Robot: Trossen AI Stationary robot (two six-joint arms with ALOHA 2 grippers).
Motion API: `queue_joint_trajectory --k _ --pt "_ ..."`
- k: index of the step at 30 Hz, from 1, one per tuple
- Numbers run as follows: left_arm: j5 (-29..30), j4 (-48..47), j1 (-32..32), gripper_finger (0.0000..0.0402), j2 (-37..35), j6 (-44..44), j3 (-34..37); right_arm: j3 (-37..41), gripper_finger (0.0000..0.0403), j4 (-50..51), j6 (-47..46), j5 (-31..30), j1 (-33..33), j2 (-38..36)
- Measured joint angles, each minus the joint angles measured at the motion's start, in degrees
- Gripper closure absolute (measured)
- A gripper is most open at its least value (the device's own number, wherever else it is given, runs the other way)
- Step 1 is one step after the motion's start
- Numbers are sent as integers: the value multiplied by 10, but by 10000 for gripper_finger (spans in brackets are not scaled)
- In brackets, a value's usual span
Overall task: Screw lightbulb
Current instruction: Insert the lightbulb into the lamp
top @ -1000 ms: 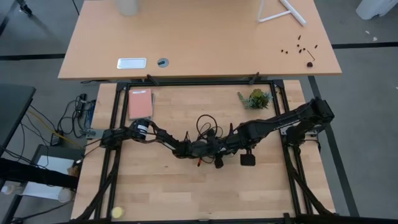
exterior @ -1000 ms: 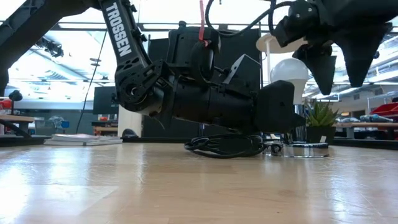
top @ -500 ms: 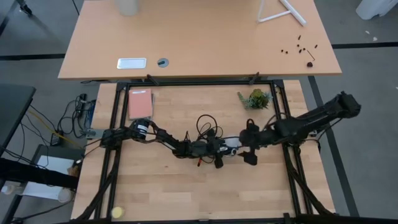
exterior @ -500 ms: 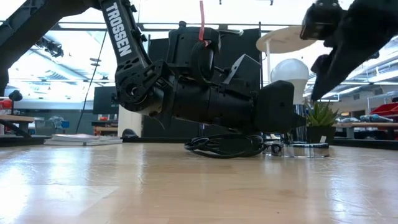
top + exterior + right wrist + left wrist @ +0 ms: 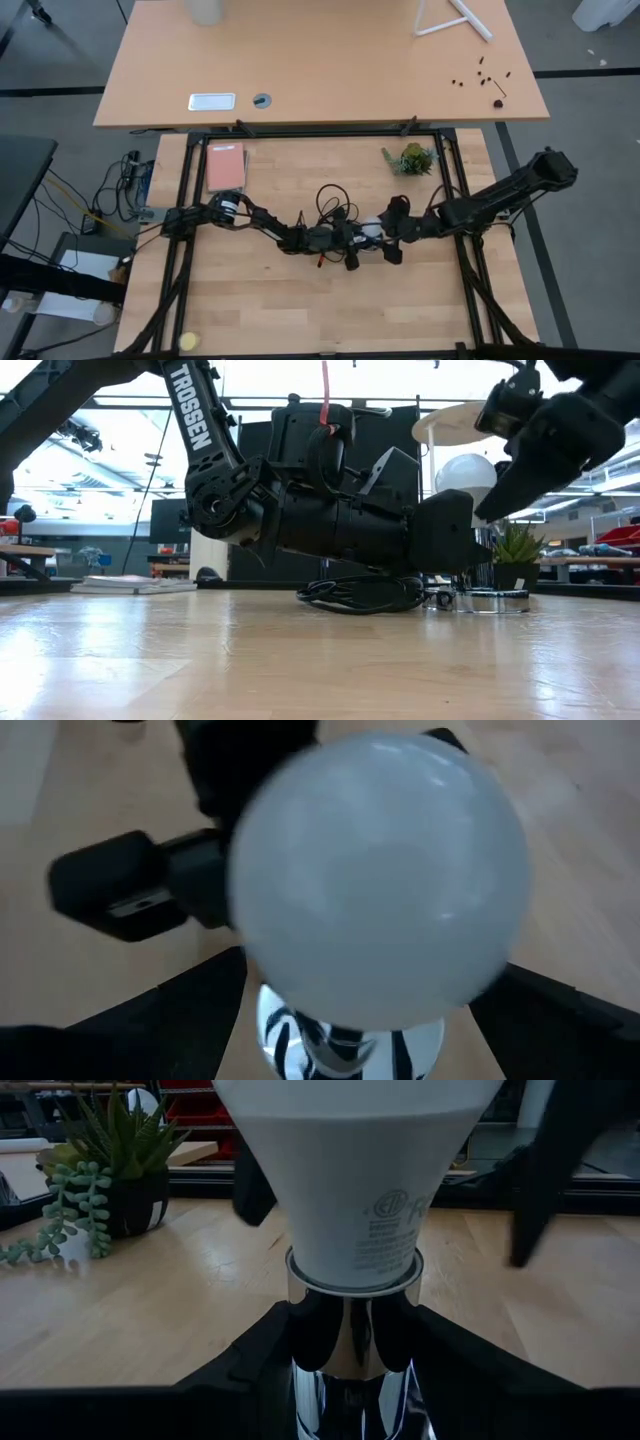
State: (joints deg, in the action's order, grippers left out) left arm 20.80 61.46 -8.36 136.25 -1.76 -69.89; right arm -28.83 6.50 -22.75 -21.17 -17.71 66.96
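Lightbulb (image 5: 466,477): white, pear-shaped, upright near the middle of the work table (image 5: 270,310), its narrow end set into a chrome collar, as the left wrist view shows.

Work table: light wood, black frame; carries both arms, a small potted plant (image 5: 411,158) at the far right, a pink book (image 5: 225,166) at the far left, a tangle of black cord (image 5: 328,205) behind the arms.

Left gripper (image 5: 362,243): lying low across the table, jaws partly closed on the chrome collar under the bulb.

Right gripper (image 5: 392,228): at the bulb from the right side, jaws spread wide on either side of the white globe, not clamping it.

Socket disc (image 5: 490,600): round, silvery, flat on the table below the bulb; the chrome collar holding the bulb stands on it.

Change from a second ago: the right arm then held its hand above and to the right of the bulb, fingers pointing down; half a second ago it had drawn back to the right; now its hand sits closer in at the bulb. Left arm and bulb unmoved.
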Motion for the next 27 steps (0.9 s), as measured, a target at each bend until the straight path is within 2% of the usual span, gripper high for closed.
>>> queue_joint_trajectory --k 9,13,15,18,20,23,27 --pt "10 -3 -1 223 0 -2 0 -37 30 67 -59 14 -52 0" --pt "11 -5 -2 223 0 -5 0 -50 30 76 -96 47 -91 0" --pt "15 -5 0 223 0 -6 0 -59 30 102 -102 31 -103 0" --pt "18 -5 0 223 0 -6 0 -59 30 146 -105 -50 -96 1" --pt "19 -5 0 223 0 -3 0 -60 30 145 -92 -77 -81 0" --pt "19 -5 0 223 0 -3 0 -60 30 132 -62 -71 -52 1" --pt "18 -5 0 223 0 -3 0 -60 30 102 -53 -5 -29 1"
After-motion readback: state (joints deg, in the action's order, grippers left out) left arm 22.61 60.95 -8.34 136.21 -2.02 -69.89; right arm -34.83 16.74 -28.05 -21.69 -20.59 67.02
